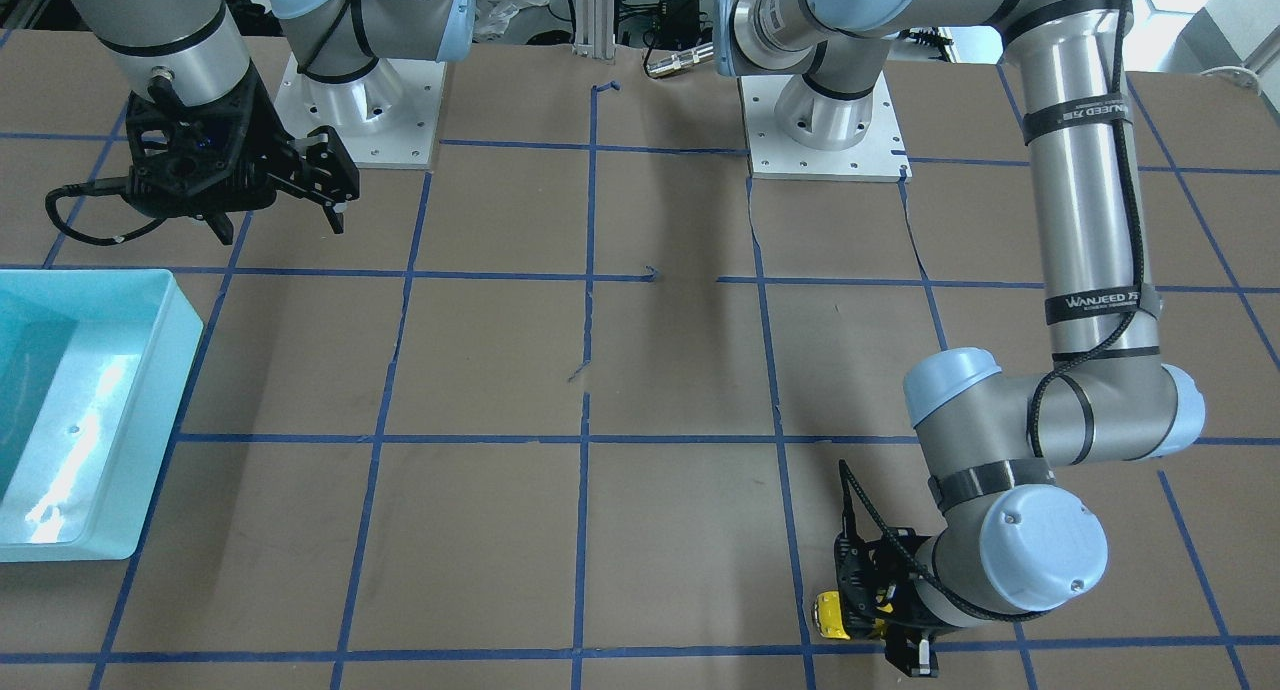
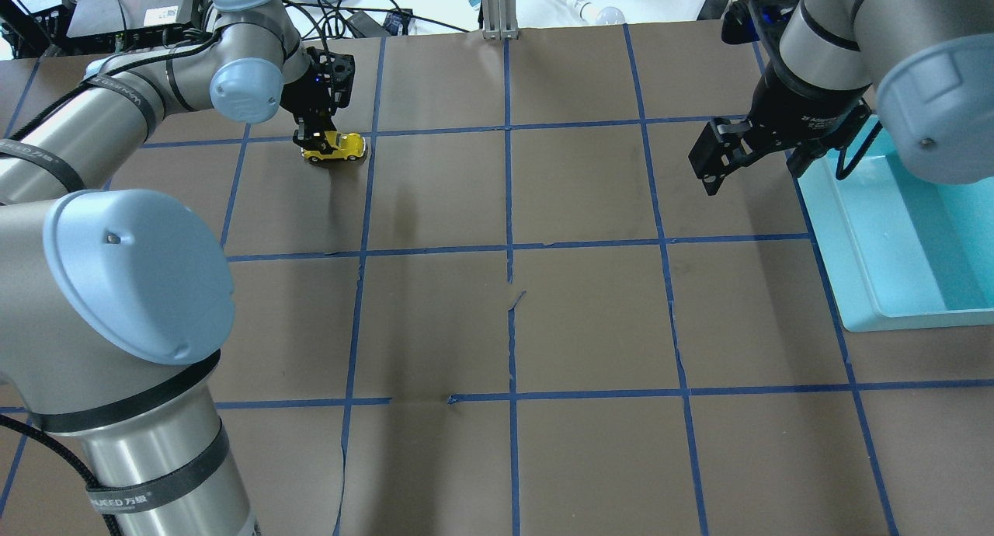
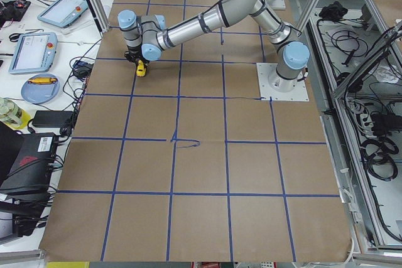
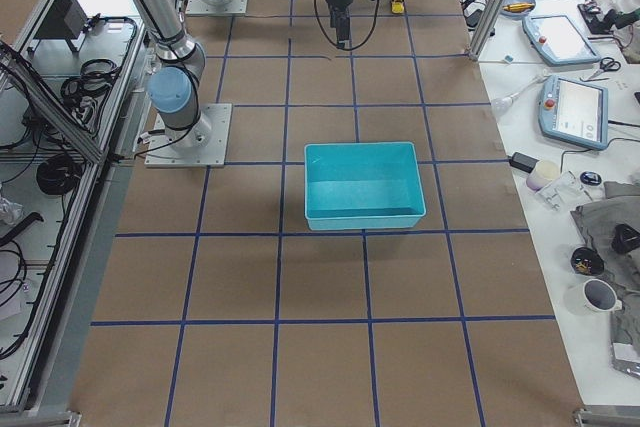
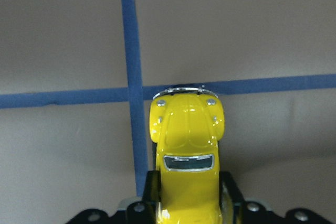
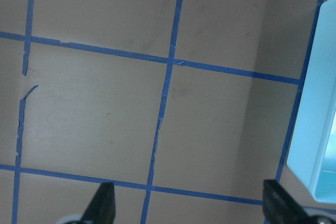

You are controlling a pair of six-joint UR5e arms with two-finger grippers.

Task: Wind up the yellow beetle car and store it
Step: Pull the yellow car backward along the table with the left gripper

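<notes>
The yellow beetle car [image 5: 186, 150] sits far out on the robot's left side of the surface [image 2: 590, 326], right beside a crossing of 2 blue tape lines, its rounded nose and chrome bumper pointing away from the wrist camera. The left end effector [image 2: 314, 137] stands over its rear half, the 2 fingers [image 5: 149, 195] drawn in against the car's flanks so that it is pinched between them. Whether the wheels touch the paper cannot be told. The surface is brown paper marked into large squares by blue tape, torn and lifted in a few spots near the middle, with the 2 arm bases bolted to white plates at the robot's edge. On the robot's right side lies a teal bin [image 2: 842, 248], open-topped and well apart from the car. The right end effector [image 2: 705, 171] hangs above the paper just beside the bin's near wall, its fingers spread wide with nothing between them. A black strap [image 1: 1095, 300] around the left arm reads "WANJEED". Beyond the surface's far edge, benches carry teach pendants [image 3: 28, 51], cables and small clutter, and aluminium framing with looped cables runs behind the robot.
</notes>
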